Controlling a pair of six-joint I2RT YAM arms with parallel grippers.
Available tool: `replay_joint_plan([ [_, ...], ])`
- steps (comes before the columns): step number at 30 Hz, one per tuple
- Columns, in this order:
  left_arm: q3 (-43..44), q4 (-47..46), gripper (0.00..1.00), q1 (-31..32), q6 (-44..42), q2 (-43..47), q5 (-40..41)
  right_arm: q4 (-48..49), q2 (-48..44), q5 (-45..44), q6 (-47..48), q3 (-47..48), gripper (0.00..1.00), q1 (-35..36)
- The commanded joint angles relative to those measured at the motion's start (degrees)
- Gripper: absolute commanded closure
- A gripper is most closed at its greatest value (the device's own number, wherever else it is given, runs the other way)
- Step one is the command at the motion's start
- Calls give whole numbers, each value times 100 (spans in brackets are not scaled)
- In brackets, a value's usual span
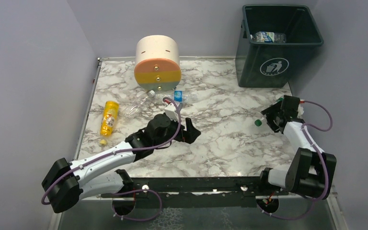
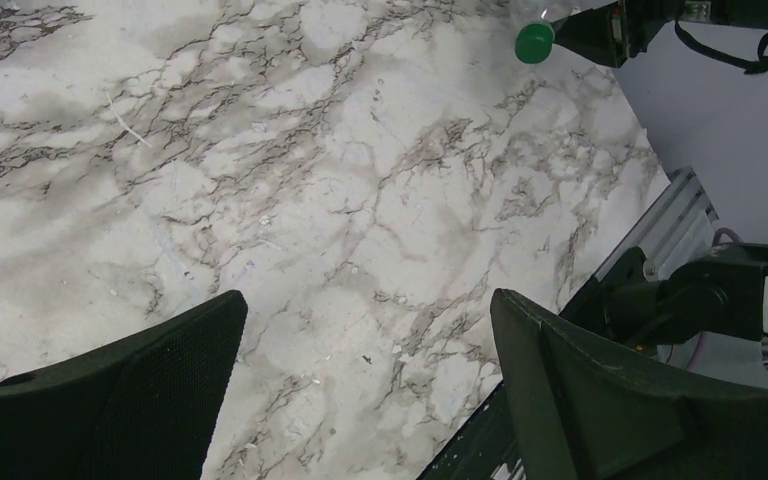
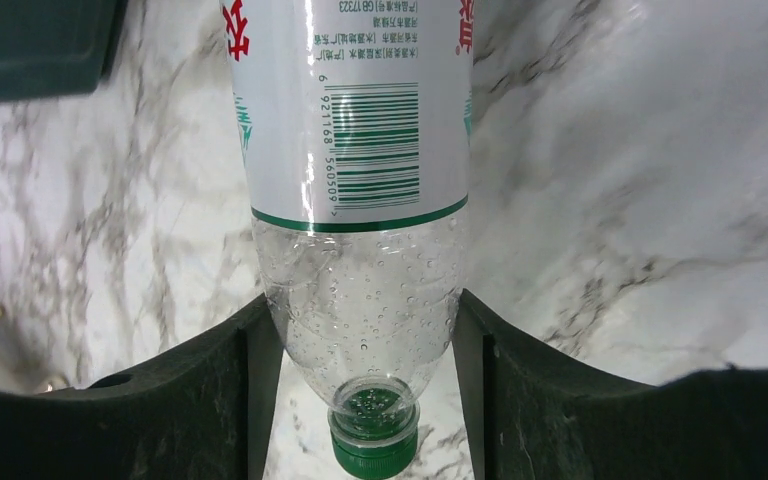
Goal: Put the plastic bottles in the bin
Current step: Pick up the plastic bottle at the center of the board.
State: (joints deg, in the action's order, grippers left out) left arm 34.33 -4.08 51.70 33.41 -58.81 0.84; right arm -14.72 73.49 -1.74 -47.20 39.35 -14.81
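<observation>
My right gripper (image 1: 270, 116) is shut on a clear bottle (image 3: 360, 200) with a white label and a green cap (image 3: 372, 450). It holds the bottle by the shoulder, above the table's right side. The cap also shows in the top view (image 1: 258, 122) and in the left wrist view (image 2: 534, 43). My left gripper (image 1: 190, 130) is open and empty over bare marble at mid-table (image 2: 365, 310). The dark green bin (image 1: 249, 57) stands at the back right with one bottle (image 1: 268, 37) inside. An orange-yellow bottle (image 1: 109, 117) and two clear bottles (image 1: 141, 101) (image 1: 178, 97) lie at the left.
A cream cylindrical drawer unit (image 1: 157, 62) stands at the back, just behind the clear bottles. A small yellow cap (image 1: 103, 142) lies near the left edge. Walls close in the table at the left, back and right.
</observation>
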Motion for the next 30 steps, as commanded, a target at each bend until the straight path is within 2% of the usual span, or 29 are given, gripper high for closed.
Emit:
replay_joint_plan([
  [1, 358, -32, 1, -28, -27, -267, -42, 337, -501, 761, 257, -334, 40, 238],
  [11, 777, 128, 1, -20, -71, -781, 55, 272, -1209, 1493, 559, -527, 41, 1222],
  [19, 930, 179, 1, -17, -72, -1042, 111, 113, -1090, 2343, 987, -150, 40, 1891],
  [30, 939, 279, 1, -20, -124, -1051, 189, -649, -821, 2876, 1840, 1758, 40, 2337],
])
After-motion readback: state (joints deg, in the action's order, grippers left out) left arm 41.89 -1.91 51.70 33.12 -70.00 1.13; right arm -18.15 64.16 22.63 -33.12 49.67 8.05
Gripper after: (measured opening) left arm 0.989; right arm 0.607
